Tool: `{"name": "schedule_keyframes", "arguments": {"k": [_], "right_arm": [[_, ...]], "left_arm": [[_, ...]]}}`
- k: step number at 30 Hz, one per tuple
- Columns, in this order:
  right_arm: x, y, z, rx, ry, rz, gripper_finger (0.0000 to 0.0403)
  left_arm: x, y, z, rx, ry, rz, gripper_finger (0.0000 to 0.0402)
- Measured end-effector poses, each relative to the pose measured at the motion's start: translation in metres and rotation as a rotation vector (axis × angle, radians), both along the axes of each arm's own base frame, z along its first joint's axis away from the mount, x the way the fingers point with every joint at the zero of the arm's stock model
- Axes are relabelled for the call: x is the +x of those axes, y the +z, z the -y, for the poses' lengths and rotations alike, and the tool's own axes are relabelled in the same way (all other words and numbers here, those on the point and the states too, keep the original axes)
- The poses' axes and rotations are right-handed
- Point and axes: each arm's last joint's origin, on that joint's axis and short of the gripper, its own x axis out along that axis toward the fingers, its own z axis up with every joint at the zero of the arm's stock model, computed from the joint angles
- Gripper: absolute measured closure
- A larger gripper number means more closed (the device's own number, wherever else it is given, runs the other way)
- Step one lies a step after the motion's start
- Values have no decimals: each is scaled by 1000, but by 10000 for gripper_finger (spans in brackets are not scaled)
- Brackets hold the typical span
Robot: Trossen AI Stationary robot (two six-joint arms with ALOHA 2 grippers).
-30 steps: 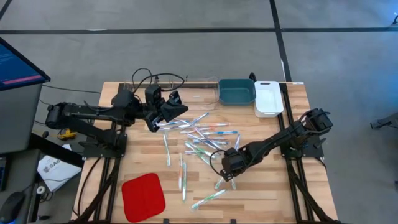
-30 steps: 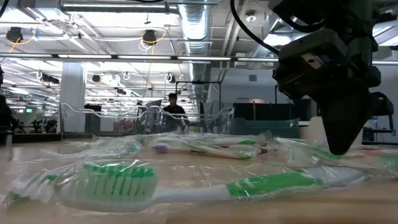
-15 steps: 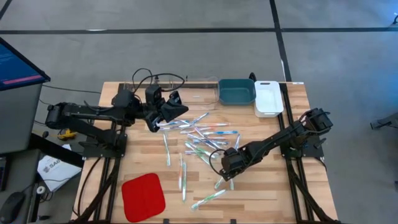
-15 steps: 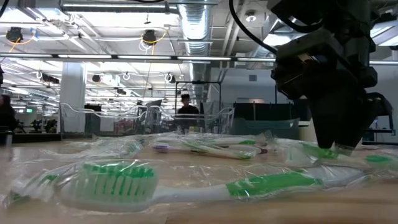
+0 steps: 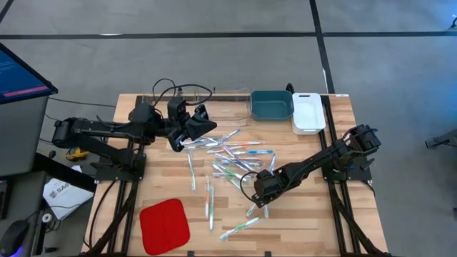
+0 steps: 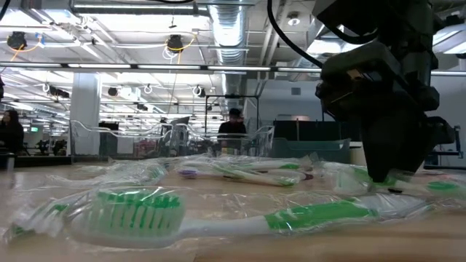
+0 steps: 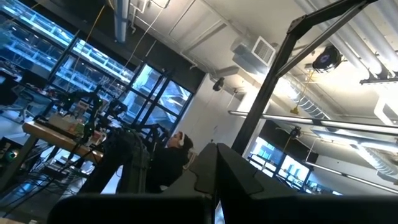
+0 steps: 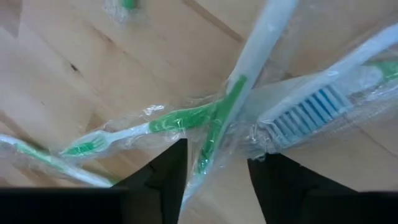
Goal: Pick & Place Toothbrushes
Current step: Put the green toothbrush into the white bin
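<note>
Several toothbrushes [image 5: 228, 153] in clear wrappers lie scattered over the middle of the wooden table. One with green bristles [image 6: 138, 215] lies nearest in the low view. My right gripper [image 5: 260, 197] points down over the near right part of the scatter and is open. Its fingers [image 8: 166, 177] stand on either side of a green-and-white toothbrush [image 8: 219, 121]. That one lies crossed over another green one, beside a blue-bristled one [image 8: 308, 112]. My left gripper [image 5: 206, 124] is shut with nothing in it, raised over the far left of the scatter and pointing upward [image 7: 214, 186]. My right gripper comes from above, pointing steeply down, its two fingers across the green-and-white toothbrush's handle [image 8: 211, 149], which lies flat on the table in its wrapper. Whether the fingers touch the handle or the wrapper, I cannot tell.
A teal bin [image 5: 271, 104], a white bin [image 5: 308, 112] and a clear bin [image 5: 230, 100] stand along the far edge. A flat red pad [image 5: 164, 225] lies at the near left. A person [image 6: 234, 127] is in the room behind the table.
My right gripper has opened from shut while staying over the same toothbrush. The toothbrushes have kept their places. The person in the background has walked toward the right.
</note>
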Motion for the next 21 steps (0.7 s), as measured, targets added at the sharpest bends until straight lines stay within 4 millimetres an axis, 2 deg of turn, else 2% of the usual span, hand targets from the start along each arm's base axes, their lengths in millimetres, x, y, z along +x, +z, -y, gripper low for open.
{"name": "schedule_keyframes", "arguments": {"k": [8,16,21], "right_arm": [[-3,-2,3,-26,14,-41,298],[-5,-3,4,-13,19,-77,387],[-6,-3,8,31,17,-117,387]], "left_arm": [[0,0,0,0,0,0,400],[0,0,0,-1,2,1,400],[0,0,0,-1,2,1,400]]}}
